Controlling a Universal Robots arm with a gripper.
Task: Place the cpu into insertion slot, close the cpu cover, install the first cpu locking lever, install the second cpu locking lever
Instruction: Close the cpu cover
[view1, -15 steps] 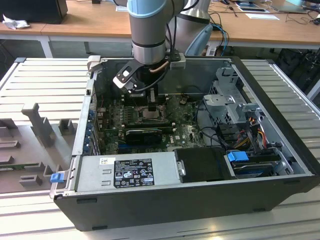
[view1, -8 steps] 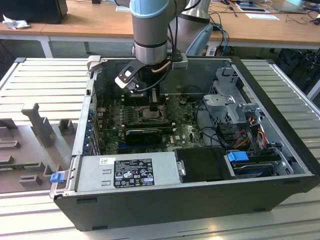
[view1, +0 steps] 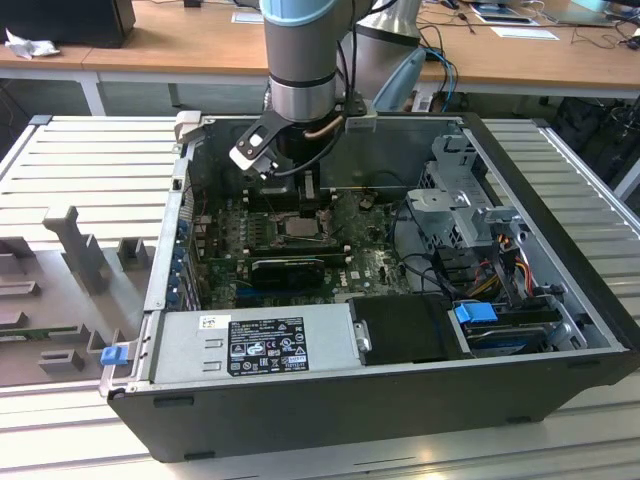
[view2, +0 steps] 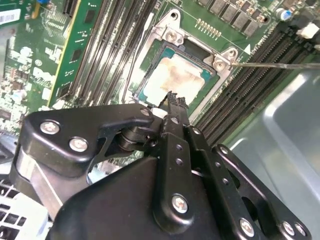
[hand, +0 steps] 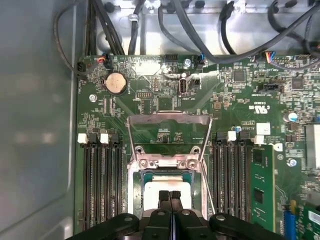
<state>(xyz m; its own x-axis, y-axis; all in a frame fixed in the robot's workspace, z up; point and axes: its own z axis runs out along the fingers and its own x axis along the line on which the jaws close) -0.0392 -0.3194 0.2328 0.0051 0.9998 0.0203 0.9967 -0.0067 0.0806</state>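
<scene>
Already the cpu (view2: 175, 80) lies flat in the insertion slot (view2: 167, 34), its silvery top smeared. The cpu cover (hand: 170, 116) is open, folded back off the socket over the green motherboard (hand: 240, 100). The gripper (hand: 169, 196) hangs right over the chip with its fingers pressed together, holding nothing. Their tips may touch the metal top, though I cannot tell for sure.

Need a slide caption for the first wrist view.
Shut gripper poised over the cpu lying in the slot, cover flipped open.
</scene>
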